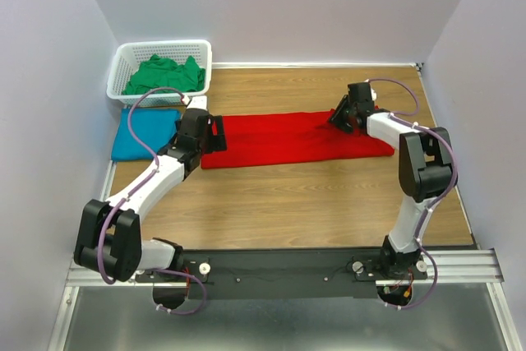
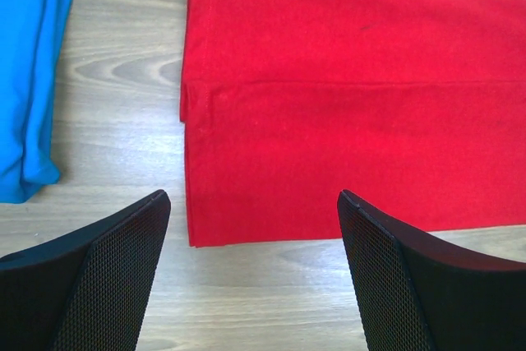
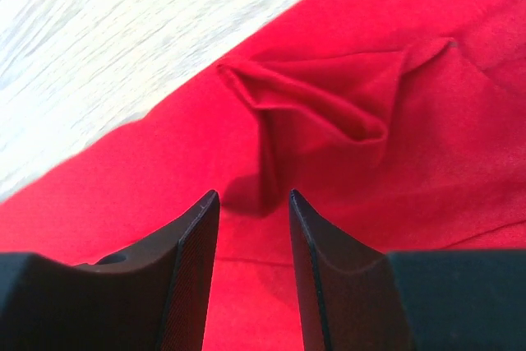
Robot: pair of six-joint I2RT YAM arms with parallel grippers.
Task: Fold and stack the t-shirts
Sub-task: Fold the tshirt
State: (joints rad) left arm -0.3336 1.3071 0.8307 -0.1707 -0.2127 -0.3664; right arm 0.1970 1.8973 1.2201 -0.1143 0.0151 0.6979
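- Wood-grain table [image 1: 288,203], pale lilac walls [image 1: 288,6] on 3 sides, metal rail [image 1: 460,265] along near edge w/ both arm bases
- L gripper [image 2: 252,196]: fingers spread wide, nothing betw them, hovering above the wood just short of the red t-shirt [image 1: 279,139]
- red t-shirt lies flat as a long strip; its short end sits right ahead of L fingertips, its other end is under the R gripper [image 3: 253,195]
- R gripper: fingers part-way apart, no cloth pinched, low over red cloth
- raised crumpled fold [image 3: 329,113] of the red cloth just ahead of R tips, slightly to one side
- teal t-shirt [image 1: 144,133] folded, just off L gripper's left, apart from the red one, bare wood betw
- white basket [image 1: 123,59] in the corner beyond L gripper, green t-shirt [image 1: 164,76] bunched inside
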